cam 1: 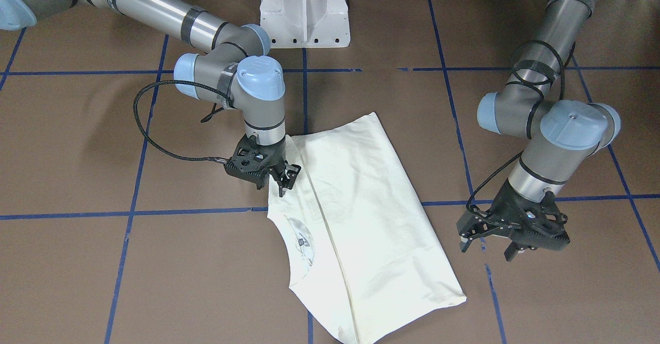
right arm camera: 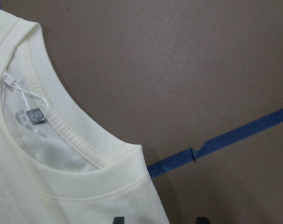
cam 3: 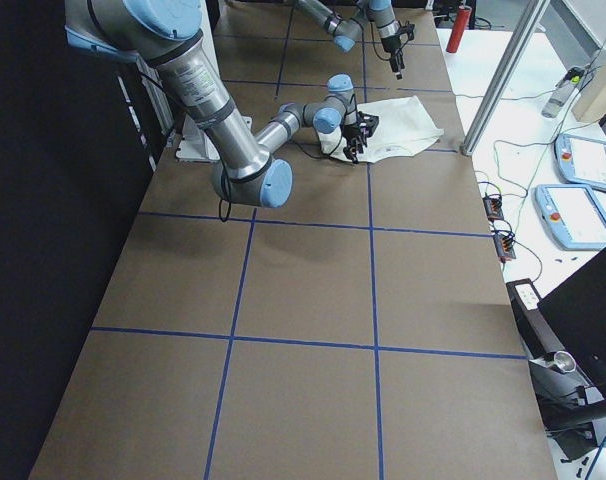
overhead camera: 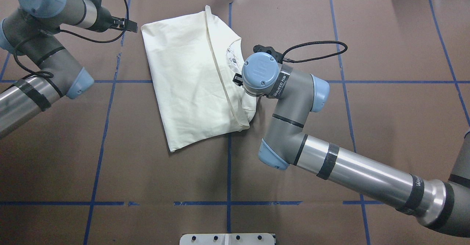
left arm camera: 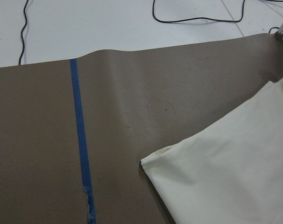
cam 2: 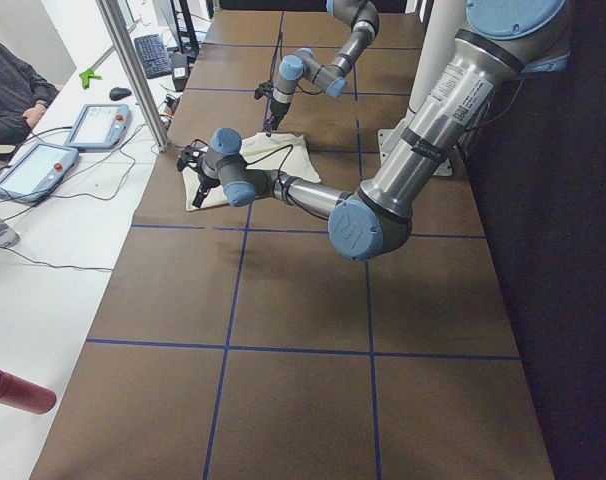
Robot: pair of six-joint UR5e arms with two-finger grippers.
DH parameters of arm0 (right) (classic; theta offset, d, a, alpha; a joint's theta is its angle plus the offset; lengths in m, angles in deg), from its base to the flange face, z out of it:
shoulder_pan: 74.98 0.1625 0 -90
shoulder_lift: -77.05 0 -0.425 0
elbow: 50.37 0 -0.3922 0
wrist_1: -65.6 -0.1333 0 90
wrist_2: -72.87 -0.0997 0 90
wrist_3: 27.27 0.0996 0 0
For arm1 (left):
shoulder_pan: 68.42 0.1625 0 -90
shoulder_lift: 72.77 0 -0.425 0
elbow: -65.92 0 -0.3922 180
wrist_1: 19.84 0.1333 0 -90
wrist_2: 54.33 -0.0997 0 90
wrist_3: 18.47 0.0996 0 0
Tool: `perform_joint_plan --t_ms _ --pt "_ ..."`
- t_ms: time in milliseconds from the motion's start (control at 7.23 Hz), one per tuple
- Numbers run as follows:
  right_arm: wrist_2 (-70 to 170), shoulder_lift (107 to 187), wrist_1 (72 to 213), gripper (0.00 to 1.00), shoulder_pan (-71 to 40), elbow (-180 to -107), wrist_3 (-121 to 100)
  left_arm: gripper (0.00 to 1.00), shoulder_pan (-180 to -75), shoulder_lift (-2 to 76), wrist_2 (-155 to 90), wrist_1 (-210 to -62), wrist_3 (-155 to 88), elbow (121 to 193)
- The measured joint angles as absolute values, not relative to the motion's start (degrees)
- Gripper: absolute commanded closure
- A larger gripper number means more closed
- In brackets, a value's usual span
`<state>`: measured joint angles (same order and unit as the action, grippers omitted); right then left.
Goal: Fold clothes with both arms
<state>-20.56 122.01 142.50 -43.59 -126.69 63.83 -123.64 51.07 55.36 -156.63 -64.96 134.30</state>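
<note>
The folded cream T-shirt (cam 1: 371,215) lay plain side up at the centre of the front-facing frame, on the brown table (cam 1: 103,153), its collar on its left edge. The right gripper (cam 1: 282,178) stood low at that edge above the collar, jaws apart and clamping nothing. The left gripper (cam 1: 487,246) hovered to the shirt's right, spread wide and empty.

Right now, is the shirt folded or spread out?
Folded. The T-shirt lies as a narrow panel, a layer edge running along its length, no sleeves spread out, collar at one side.
</note>
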Motion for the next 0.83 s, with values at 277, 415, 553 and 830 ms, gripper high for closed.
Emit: perform_joint_plan --t_ms 277,415,553,830 --pt "-20.32 122.04 142.49 0.64 -43.90 -126.43 63.89 0.00 -123.62 50.89 55.36 -156.68 -64.96 134.30" --pt "-20.28 122.04 142.39 0.80 -43.96 -126.36 64.00 0.00 -123.61 50.81 55.36 -156.68 -64.96 134.30" --pt "-20.24 122.17 141.70 1.00 -44.08 -126.33 64.54 0.00 -123.61 50.76 55.36 -156.68 -64.96 134.30" --pt "-20.01 122.26 139.79 1.00 -44.26 -126.31 66.50 0.00 -123.55 50.72 55.36 -156.68 -64.96 134.30"
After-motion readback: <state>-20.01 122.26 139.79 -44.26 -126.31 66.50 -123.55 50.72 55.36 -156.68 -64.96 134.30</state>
